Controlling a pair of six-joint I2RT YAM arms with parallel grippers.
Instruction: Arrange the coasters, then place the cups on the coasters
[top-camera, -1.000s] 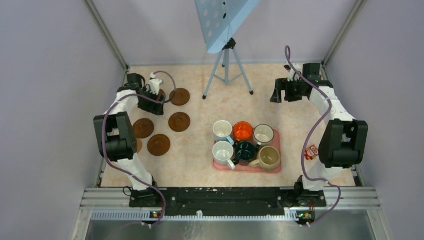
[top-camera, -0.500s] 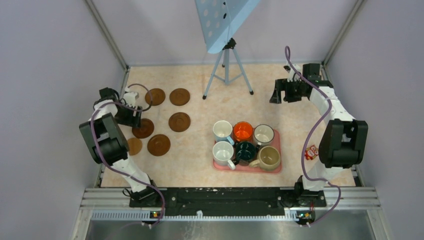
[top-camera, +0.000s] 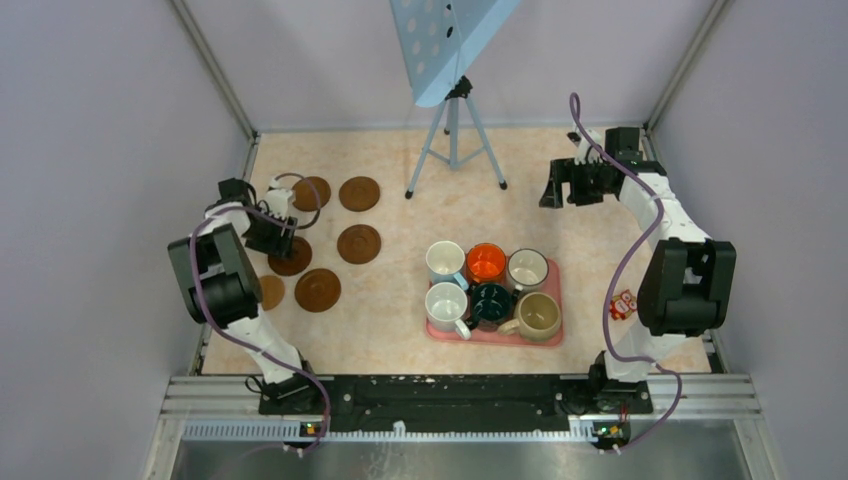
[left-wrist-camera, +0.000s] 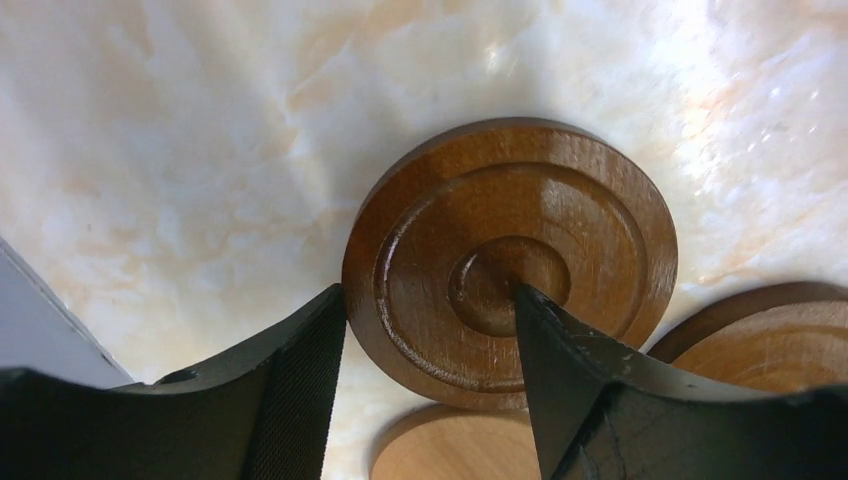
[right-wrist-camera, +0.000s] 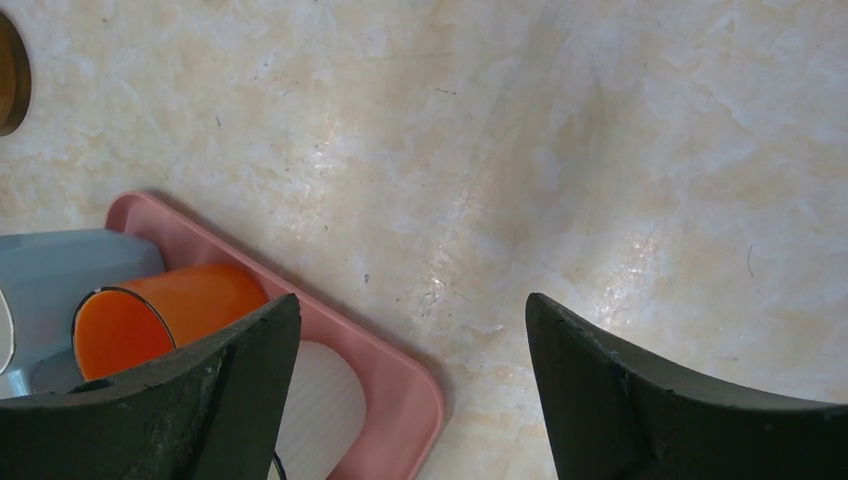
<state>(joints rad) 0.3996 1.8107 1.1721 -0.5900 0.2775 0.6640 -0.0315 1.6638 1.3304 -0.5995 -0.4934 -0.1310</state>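
**Coaster off-centre under left claw**

The left claw (left-wrist-camera: 428, 300) hangs part open, gripping nothing, above a coaster (left-wrist-camera: 570, 220) lying flat on the bench (left-wrist-camera: 150, 150). One finger stands at its rim and the other over its centre, so the disc lies off toward that second finger.

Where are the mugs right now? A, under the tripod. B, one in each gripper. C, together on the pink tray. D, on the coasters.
C: all six mugs stand packed together on the tray, and none sits on the coasters over at the left.
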